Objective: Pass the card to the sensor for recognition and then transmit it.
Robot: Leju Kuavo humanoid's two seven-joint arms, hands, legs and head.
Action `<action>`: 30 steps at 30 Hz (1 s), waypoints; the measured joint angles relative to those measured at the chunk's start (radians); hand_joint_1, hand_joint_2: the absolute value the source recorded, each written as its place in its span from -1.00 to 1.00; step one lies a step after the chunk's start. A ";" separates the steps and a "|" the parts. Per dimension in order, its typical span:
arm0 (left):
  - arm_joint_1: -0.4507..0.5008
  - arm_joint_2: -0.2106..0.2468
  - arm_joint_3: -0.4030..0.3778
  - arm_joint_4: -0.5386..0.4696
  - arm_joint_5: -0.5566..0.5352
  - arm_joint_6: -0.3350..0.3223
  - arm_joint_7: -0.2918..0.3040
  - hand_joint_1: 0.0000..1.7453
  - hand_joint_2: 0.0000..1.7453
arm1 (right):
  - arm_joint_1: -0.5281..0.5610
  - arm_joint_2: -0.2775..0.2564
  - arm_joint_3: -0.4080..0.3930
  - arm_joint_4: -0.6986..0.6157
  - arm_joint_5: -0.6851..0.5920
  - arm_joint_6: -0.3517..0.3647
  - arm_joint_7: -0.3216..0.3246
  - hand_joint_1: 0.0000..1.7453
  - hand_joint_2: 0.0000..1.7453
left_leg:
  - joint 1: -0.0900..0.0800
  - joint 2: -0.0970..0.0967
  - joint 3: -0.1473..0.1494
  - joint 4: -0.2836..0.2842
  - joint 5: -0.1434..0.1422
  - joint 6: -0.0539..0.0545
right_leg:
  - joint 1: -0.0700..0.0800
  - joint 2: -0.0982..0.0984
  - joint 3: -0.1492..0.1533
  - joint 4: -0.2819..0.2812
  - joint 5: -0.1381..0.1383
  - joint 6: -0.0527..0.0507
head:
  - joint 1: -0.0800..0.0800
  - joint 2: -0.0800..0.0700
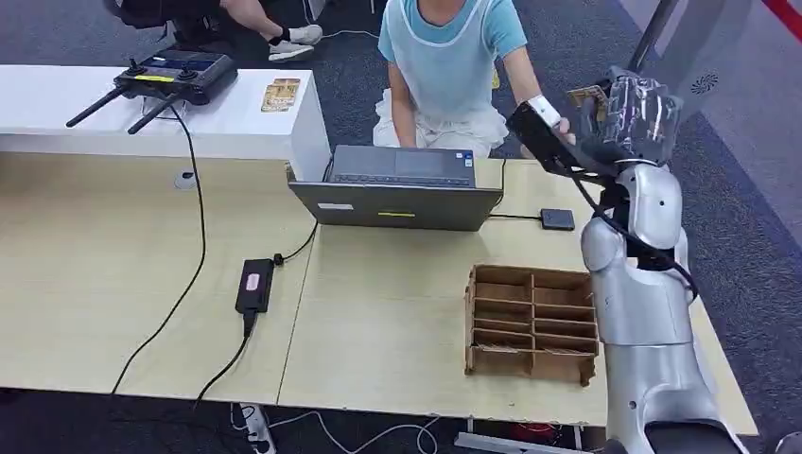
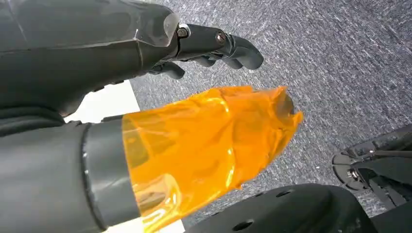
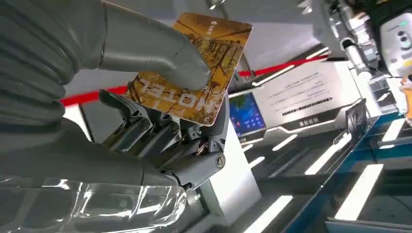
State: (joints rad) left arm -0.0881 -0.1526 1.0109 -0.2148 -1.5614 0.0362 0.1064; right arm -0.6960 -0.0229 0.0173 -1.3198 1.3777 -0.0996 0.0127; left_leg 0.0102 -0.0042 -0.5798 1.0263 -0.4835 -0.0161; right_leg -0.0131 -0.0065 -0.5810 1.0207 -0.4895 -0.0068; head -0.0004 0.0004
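Pinching card [image 3: 194, 68] between thumb and fingers of right hand [image 3: 145, 111], raised far right, beside person's hand [image 1: 549, 118]. Sensor [image 1: 557, 218] on table [image 1: 397, 312], lower and nearer, slightly left of hand. Left hand [image 2: 209, 46] hanging low, fingers open, holding nothing.

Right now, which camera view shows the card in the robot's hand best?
The right wrist view: the card is close, held between the thumb and fingers of the right hand, its print readable. The head view shows the card small at the raised hand. The left wrist view looks at carpet.
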 joint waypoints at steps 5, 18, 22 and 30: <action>0.001 0.001 0.000 0.000 0.010 0.003 0.003 -1.00 -1.00 | 0.019 0.024 -0.106 -0.058 -0.172 0.055 -0.061 1.00 1.00 | 0.000 0.000 0.000 0.000 0.000 0.000 | 0.000 0.000 0.000 0.000 0.000 0.000 | 0.000 0.000; 0.002 0.009 0.006 0.000 0.035 0.006 0.012 -1.00 -1.00 | 0.052 0.013 -0.296 -0.079 -0.604 0.245 -0.136 1.00 1.00 | 0.000 0.000 0.000 0.000 0.000 0.000 | 0.000 0.000 0.000 0.000 0.000 0.000 | 0.000 0.000; 0.003 0.010 0.012 0.000 0.045 0.008 0.013 -1.00 -1.00 | 0.074 -0.032 -0.314 -0.056 -0.762 0.307 -0.155 1.00 1.00 | 0.000 0.000 0.000 0.000 0.000 0.000 | 0.000 0.000 0.000 -0.001 0.000 0.000 | 0.000 0.000; 0.006 0.014 0.037 0.000 0.063 0.015 0.014 -1.00 -1.00 | 0.171 -0.210 -0.316 -0.002 -1.134 0.458 -0.185 1.00 1.00 | 0.000 -0.002 -0.001 0.001 -0.001 0.001 | 0.000 -0.002 0.000 -0.002 0.000 0.000 | 0.000 0.000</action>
State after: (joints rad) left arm -0.0825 -0.1389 1.0483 -0.2148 -1.4981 0.0515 0.1202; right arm -0.5253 -0.2329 -0.2987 -1.3215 0.2433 0.3589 -0.1724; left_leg 0.0099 -0.0066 -0.5807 1.0270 -0.4843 -0.0149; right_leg -0.0134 -0.0089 -0.5806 1.0187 -0.4896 -0.0065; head -0.0008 0.0004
